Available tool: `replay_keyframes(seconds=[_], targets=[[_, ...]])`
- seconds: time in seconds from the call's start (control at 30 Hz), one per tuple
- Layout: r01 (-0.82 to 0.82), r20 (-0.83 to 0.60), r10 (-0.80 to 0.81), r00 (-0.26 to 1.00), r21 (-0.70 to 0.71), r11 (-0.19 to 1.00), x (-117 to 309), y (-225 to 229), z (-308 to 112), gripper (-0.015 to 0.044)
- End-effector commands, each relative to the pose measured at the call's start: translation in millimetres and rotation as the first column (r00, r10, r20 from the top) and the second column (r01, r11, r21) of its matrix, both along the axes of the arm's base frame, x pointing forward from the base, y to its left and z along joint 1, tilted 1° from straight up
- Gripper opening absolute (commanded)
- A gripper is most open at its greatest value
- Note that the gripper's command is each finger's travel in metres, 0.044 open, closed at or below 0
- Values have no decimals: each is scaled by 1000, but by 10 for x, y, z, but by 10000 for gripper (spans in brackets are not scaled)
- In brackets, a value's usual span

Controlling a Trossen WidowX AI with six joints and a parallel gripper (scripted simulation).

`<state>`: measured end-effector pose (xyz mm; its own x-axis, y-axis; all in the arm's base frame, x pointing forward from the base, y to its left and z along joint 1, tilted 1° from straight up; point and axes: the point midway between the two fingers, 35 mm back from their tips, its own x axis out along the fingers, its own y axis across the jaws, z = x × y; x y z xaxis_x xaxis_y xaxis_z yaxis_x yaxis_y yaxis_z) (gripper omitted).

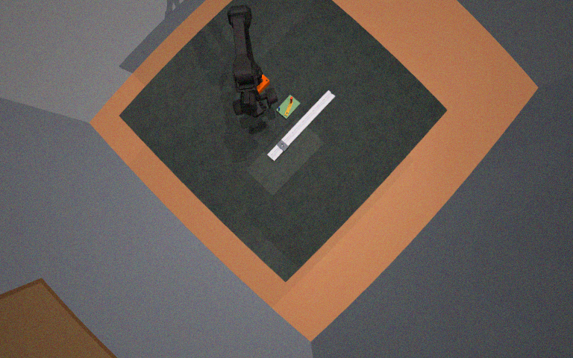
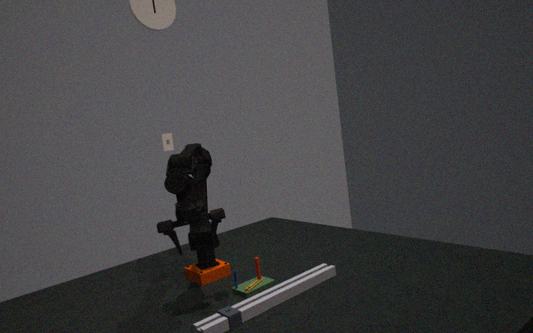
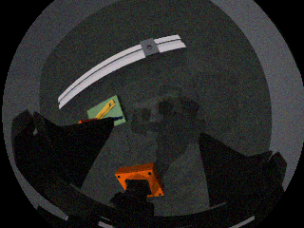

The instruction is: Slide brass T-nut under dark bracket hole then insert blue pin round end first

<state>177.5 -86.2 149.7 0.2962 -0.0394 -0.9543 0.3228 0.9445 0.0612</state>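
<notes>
From the top view we get three corners of the dark bench (image 1: 360,146) (image 2: 405,284) (image 3: 214,85), at left, right and bottom, its top corner cropped off; the exterior view gives us a far corner, plus a round clock (image 2: 159,14) and a wall plate (image 2: 170,136). Only from the exterior can we plainly see the orange handle (image 1: 291,100) (image 2: 257,270) (image 3: 82,122) and blue pin (image 1: 278,109) (image 2: 235,280) (image 3: 116,118) standing upright on the green tray (image 1: 295,104) (image 2: 267,282) (image 3: 120,106). A yellow piece (image 1: 288,109) (image 2: 252,285) (image 3: 105,109) lies there too; we cannot make out the nut for certain. The wrist view shows the bracket (image 1: 286,143) (image 2: 232,316) (image 3: 148,42) and its hole, but a finger hides most of the handle.

The rail (image 1: 310,115) (image 2: 298,286) (image 3: 102,71) runs roughly parallel to the bench's upper-left edge in the top view, the tray between it and the arm's orange base (image 1: 265,83) (image 2: 220,273) (image 3: 135,169).

Our arm (image 1: 242,48) (image 2: 191,177) is folded high above its base, the gripper (image 1: 257,110) (image 2: 198,249) (image 3: 157,128) pointing down, fingers spread wide around nothing, well above the bench.
</notes>
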Motion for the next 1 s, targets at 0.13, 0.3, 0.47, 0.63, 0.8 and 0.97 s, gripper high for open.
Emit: replay_keyframes(seconds=[0.13,0.3,0.47,0.63,0.8,0.97], targets=[[368,-139,-362,922,13,930,293,835,17,440],[459,-127,-457,881,-9,888,302,1106,29,440],[545,-93,-545,833,-23,838,278,1383,45,440],[636,-45,-637,770,-24,771,233,1657,63,440],[651,-35,-651,758,-22,759,222,1705,66,440],[651,-35,-651,758,-22,759,234,1698,67,440]])
